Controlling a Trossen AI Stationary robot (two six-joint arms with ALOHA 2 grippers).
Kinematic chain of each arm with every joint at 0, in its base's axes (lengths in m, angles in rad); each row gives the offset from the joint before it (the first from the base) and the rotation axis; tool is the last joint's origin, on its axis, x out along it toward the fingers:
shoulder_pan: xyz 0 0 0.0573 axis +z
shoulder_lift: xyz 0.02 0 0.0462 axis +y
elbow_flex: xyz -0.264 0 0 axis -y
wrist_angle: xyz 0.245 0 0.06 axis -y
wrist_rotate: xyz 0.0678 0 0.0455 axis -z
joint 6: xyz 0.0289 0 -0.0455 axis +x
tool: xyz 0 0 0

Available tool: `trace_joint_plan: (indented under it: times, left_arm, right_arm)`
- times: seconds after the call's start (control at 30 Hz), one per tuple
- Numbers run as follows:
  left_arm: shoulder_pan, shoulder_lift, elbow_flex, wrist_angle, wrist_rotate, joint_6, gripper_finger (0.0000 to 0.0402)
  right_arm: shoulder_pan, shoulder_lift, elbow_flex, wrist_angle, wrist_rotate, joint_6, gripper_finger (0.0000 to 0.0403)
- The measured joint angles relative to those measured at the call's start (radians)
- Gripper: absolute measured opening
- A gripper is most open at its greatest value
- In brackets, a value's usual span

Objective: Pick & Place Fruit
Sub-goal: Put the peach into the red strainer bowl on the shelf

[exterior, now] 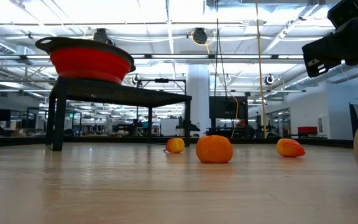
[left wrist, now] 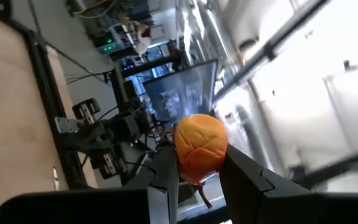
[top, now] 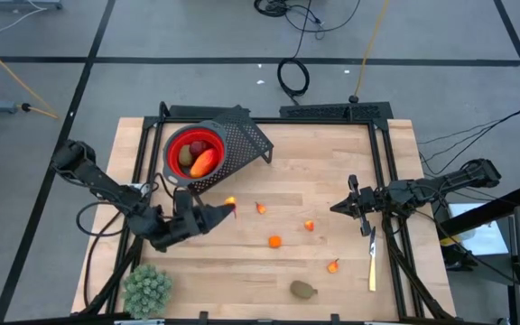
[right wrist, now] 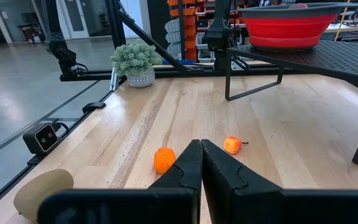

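My left gripper (top: 227, 210) hangs above the table's left half, just in front of the black mesh stand (top: 242, 135), shut on a small orange fruit (left wrist: 201, 146). On the stand sits a red bowl (top: 195, 152) holding several fruit pieces. Small orange and red pieces (top: 274, 241) (top: 261, 208) (top: 310, 226) (top: 334, 265) lie loose on the wooden table. A brownish-green oval (top: 303, 289) lies near the front edge. My right gripper (top: 341, 206) is shut and holds nothing, on the table's right side. My left gripper pinches the orange fruit by its two opposite sides (left wrist: 182, 163) between its two fingers (left wrist: 247, 180), at their free ends. The fingers lie about level and point toward the table's right. The fruit is lifted clear of the table, and a thin stem (left wrist: 202, 194) hangs from it.
A pale green spiky plant (top: 147, 289) stands at the near left corner. A pale stick-like tool (top: 372, 260) lies by the right rail. The stand's legs (exterior: 58, 118) rise from the far left of the table. Small orange-red fruits lie on the wood between the two grippers.
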Motion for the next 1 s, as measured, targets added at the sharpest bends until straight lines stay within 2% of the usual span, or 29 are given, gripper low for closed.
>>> trace_joint_plan:
  times: [0.13, 0.4, 0.77, 0.83, 1.0]
  left_arm:
    - [0.0, 0.0, 0.0, 0.0, -0.038, -0.048, 0.0088]
    - [0.0, 0.0, 0.0, -0.007, -0.052, -0.016, 0.0088]
    - [0.035, 0.0, 0.0, -0.203, -0.049, -0.017, 0.0088]
    - [0.061, 0.0, 0.0, -0.231, -0.028, -0.016, 0.0088]
    - [0.161, 0.0, 0.0, -0.285, 0.115, -0.006, 0.0088]
  right_arm:
    - [0.0, 0.0, 0.0, 0.0, 0.0, 0.0, 0.0]
    - [0.0, 0.0, 0.0, 0.0, 0.0, 0.0, 0.0]
    - [0.0, 0.0, 0.0, 0.0, 0.0, 0.0, 0.0]
    - [0.0, 0.0, 0.0, 0.0, 0.0, 0.0, 0.0]
    - [0.0, 0.0, 0.0, 0.0, 0.001, -0.023, 0.0]
